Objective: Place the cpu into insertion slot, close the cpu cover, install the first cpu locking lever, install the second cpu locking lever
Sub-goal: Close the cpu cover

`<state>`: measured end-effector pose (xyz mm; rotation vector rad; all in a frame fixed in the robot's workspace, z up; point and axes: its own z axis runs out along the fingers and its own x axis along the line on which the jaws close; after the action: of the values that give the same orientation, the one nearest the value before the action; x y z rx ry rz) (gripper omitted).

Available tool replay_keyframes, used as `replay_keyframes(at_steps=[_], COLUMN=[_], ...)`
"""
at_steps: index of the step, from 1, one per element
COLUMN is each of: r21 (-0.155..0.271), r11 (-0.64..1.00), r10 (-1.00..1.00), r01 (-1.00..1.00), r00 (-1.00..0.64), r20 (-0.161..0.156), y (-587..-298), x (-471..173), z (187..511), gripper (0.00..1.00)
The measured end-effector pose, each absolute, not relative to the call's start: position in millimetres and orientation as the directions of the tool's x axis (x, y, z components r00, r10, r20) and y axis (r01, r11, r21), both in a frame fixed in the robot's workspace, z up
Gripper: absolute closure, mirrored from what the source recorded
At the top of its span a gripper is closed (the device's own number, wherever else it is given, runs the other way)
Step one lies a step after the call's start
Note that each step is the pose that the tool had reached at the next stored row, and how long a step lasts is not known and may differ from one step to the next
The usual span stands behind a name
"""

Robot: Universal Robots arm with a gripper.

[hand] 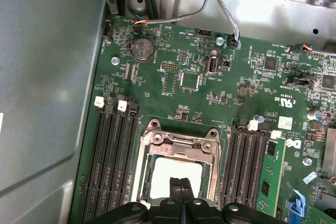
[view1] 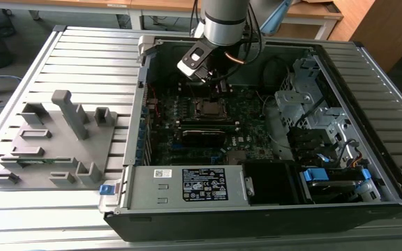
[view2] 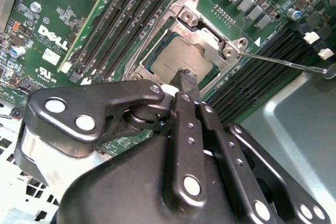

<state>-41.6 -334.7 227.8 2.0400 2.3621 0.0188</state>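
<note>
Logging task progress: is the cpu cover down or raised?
Down: in both wrist views the cpu cover lies flat around the cpu, whose metal top shows through its window.

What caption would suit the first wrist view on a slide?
Shut gripper over the cpu, which is framed by the silver cpu cover on the green motherboard.

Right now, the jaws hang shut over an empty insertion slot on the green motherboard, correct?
Not empty. The first wrist view shows the cpu lying in the insertion slot. The rest stands: the gripper has its jaws shut above it, over the green motherboard.
</note>
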Motion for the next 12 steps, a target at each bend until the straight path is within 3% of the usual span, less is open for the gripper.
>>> replay_keyframes(at_steps=[12], r21=[0.022], r11=[0.176], r10=[0.984], r01=[0.984], r00=[-0.176], r20=[-0.008], y=[-334.7], x=[-41.5], z=[227.8], gripper=[0.90])
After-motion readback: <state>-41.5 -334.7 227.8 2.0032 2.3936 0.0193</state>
